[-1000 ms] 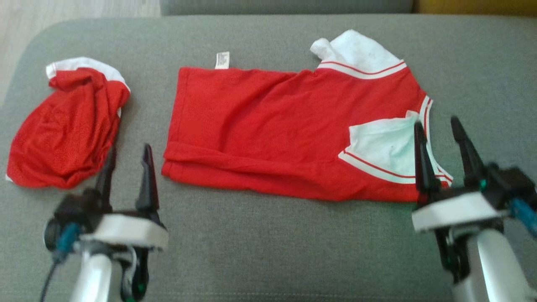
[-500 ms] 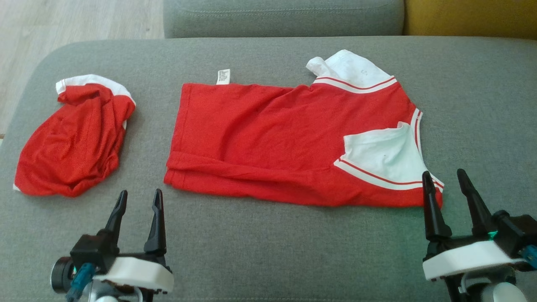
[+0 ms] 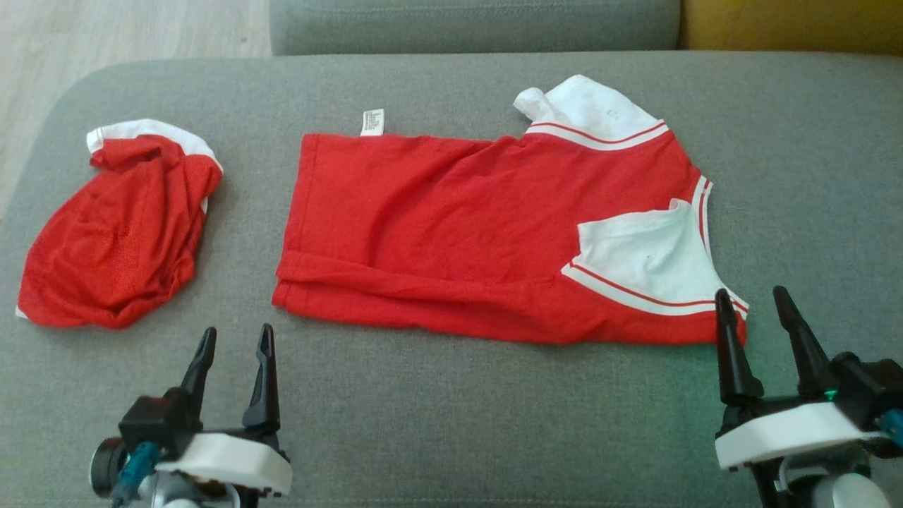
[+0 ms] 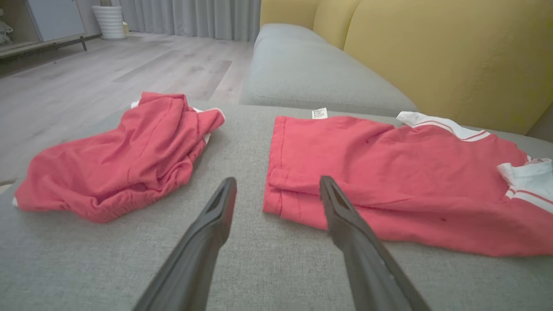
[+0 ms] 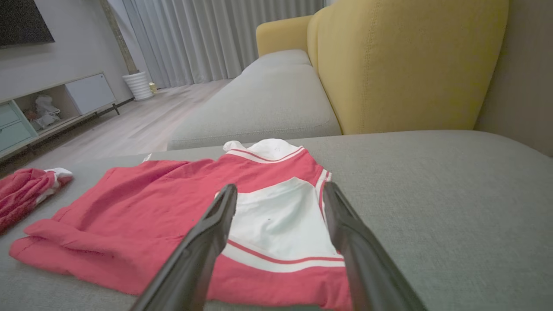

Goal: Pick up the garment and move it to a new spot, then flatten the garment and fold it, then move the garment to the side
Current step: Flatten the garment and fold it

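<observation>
Head view: the garment (image 3: 458, 226) lies spread on the grey cushion (image 3: 451, 423) with its sleeves turned in. A crumpled second garment (image 3: 113, 233) sits apart on the left. The left gripper (image 3: 236, 337) and right gripper (image 3: 751, 295) stand wide open and empty, near the garment's near edge. The fold appears to be the step in hand: pinch both near corners at once, lift them evenly, and avoid the crumpled piece.

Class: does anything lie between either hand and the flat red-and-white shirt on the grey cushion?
Nothing visible does. Only bare grey fabric cushion separates the left hand from the flat red-and-white shirt; the right hand is at its near corner. The crumpled red garment lies off to the left.
</observation>
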You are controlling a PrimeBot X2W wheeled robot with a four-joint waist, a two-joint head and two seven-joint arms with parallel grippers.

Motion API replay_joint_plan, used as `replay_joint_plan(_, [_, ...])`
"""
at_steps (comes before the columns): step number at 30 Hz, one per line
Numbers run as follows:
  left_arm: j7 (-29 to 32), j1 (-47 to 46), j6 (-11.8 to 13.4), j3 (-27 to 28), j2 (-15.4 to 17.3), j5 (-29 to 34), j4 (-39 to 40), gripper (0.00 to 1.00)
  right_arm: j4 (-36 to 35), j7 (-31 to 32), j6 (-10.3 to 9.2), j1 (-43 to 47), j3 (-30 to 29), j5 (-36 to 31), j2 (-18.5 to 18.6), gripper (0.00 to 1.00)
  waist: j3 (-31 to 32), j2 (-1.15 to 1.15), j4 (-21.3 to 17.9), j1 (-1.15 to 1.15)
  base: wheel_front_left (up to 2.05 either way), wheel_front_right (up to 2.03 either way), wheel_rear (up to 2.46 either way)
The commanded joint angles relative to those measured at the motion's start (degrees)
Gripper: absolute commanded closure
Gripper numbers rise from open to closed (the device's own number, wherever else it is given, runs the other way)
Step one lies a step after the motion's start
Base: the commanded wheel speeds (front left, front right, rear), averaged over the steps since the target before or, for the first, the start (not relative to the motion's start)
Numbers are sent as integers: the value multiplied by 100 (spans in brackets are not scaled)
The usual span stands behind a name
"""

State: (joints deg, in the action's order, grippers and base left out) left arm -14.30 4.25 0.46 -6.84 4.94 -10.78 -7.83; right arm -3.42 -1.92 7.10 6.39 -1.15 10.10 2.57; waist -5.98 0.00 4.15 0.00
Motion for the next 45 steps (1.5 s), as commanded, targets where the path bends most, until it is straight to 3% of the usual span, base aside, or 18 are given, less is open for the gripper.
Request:
replay_joint_plan(1, [-70,-310,-16,170,-1,-44,106,0,-124,17,39,-245,80,25,32,0,-53,0,-4,0,0,0,0])
replay_joint_plan(7, [0,-977,-282,134,-25,-358,-670,0,780,101,39,-823,-129,-94,32,0,-347,0,-6,0,0,0,0])
replay_joint_plan(12, [315,-1797,-543,49,32,-606,-1844,0,1918,224,39,-1415,-265,-248,32,0,-647,0,10,0,0,0,0])
replay_joint_plan(20, [717,-2408,-727,13,99,-1084,-3032,0,2657,519,39,-1761,-346,-254,31,0,-800,0,-84,0,0,0,0])
replay_joint_plan(21, [746,-2448,-740,-6,113,-1130,-3129,9,2718,592,39,-1774,-344,-247,31,0,-804,0,-103,0,0,0,0])
replay_joint_plan(22, [777,-2478,-750,-31,118,-1175,-3217,50,2759,638,39,-1788,-332,-222,31,0,-804,0,-114,0,0,0,0])
replay_joint_plan(23, [818,-2502,-760,-60,119,-1224,-3299,82,2799,684,39,-1800,-306,-175,31,0,-807,0,-126,0,0,0,0])
replay_joint_plan(24, [840,-2523,-767,-99,126,-1259,-3362,100,2843,740,39,-1805,-278,-124,31,0,-806,0,-137,0,0,0,0])
replay_joint_plan(26, [841,-2547,-778,-183,145,-1309,-3442,100,2884,790,39,-1815,-250,-57,31,100,-799,0,-148,0,0,0,0])
replay_joint_plan(35, [362,-2307,-777,-231,263,-1379,-3219,100,2565,734,39,-1715,-244,136,31,100,-671,0,-90,0,0,0,0])
replay_joint_plan(45, [503,-1257,-539,-272,343,-1405,-1958,100,1342,1121,39,-619,-496,198,31,100,-273,0,112,0,0,0,0])
